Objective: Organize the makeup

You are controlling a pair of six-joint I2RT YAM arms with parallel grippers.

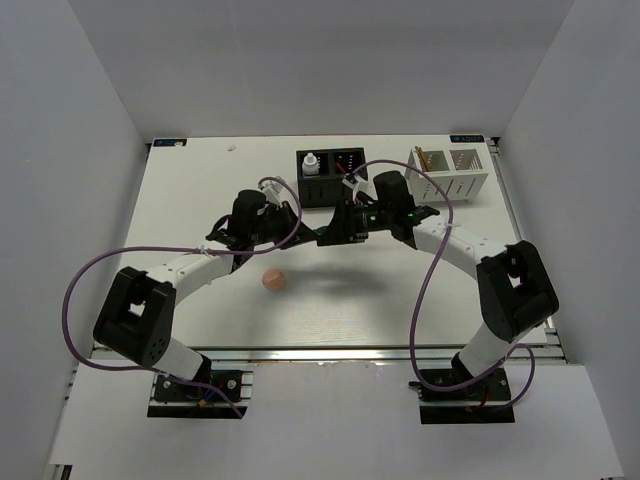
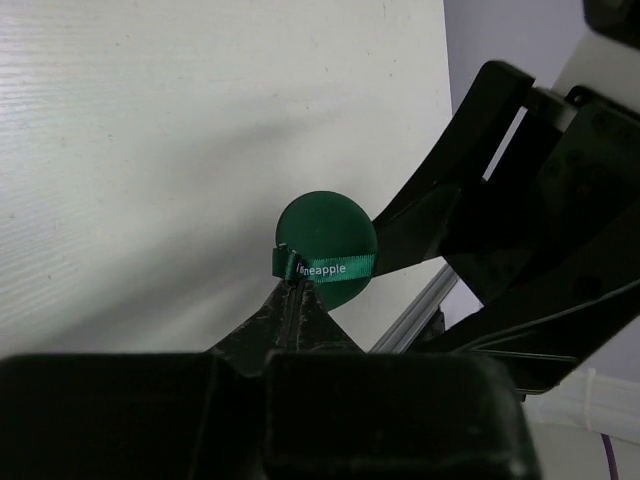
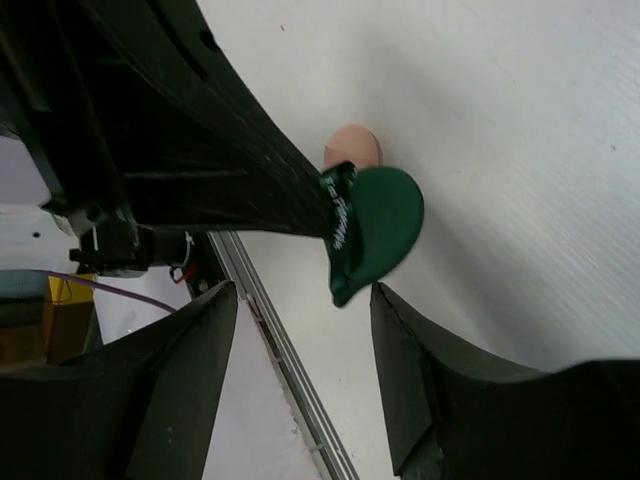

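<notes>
Though round, with no long axis, the green disc (image 2: 325,235) hangs above the worktop (image 2: 150,150), its ribbon (image 2: 335,268) grasped by the clenched left pincer (image 2: 297,287); the right pincer (image 3: 303,292) gapes around its edge.

Pink disc (image 3: 352,147) half hidden behind green disc (image 3: 385,225), black box (image 1: 312,192) contents indistinct

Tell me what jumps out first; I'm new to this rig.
Centre stage, the left pincer is shut on the ribbon of a green disc, with the right pincer open just short of it. A pink disc lies alone on the table, and a white bottle stands in the black box at the far edge.
</notes>
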